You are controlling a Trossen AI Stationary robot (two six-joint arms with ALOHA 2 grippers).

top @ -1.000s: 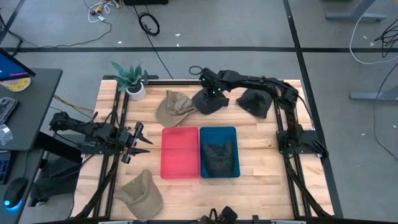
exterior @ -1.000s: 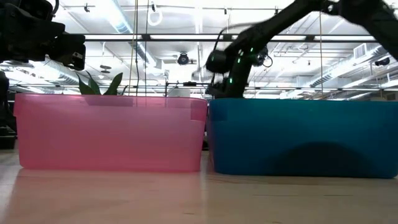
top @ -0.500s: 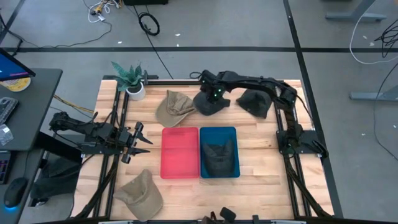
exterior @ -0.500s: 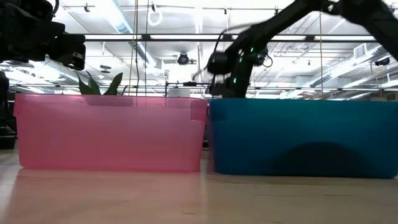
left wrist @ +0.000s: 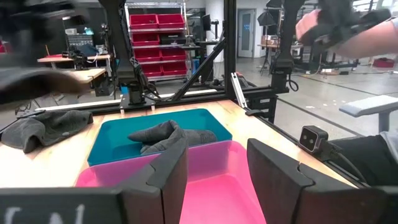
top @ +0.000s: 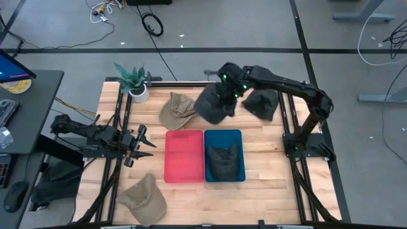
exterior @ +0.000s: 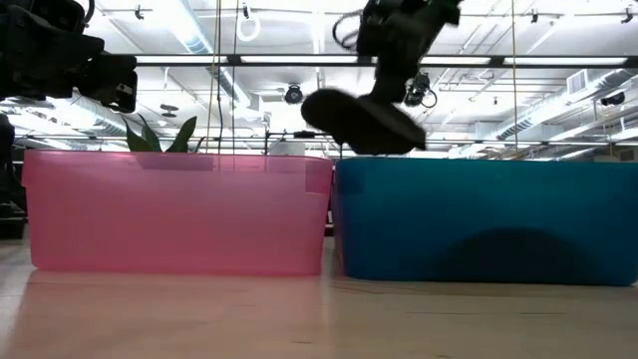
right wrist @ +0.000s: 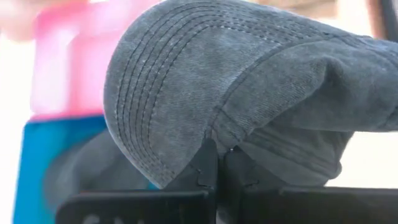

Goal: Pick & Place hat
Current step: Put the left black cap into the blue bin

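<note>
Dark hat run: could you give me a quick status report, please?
Right claw shut on dark hat, lifted off the table. Left claw open, waiting beside pink bin. Blue bin already holds one dark hat; nothing blocking.

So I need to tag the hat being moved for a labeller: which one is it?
Look at the back of the wooden table, beyond the blue bin. It is the dark grey cap hanging off the table, pinched in the right gripper; the other caps lie flat.
</note>
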